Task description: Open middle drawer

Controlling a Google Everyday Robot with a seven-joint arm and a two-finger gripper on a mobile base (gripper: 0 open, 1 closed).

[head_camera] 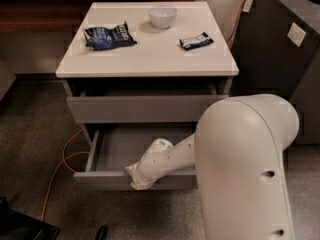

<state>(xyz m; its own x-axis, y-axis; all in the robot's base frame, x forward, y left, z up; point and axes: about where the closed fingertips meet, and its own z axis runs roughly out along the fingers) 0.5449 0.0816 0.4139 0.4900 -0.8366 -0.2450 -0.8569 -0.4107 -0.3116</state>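
Observation:
The middle drawer (102,180) is the grey handleless one under the top drawer front (140,108). It stands pulled out toward me, and its grey inside (125,146) shows empty. My gripper (136,177) is at the end of the white arm, at the top edge of this drawer's front panel, a little left of its middle. The arm's wrist reaches across the open drawer. Any lower drawer is hidden behind the open one and my arm.
The white cabinet top (150,59) holds a blue chip bag (109,36), a white bowl (162,16) and a dark snack bar (196,40). An orange cable (64,156) lies on the floor at left. A dark cabinet (280,49) stands at right. My bulky arm housing (245,169) fills the lower right.

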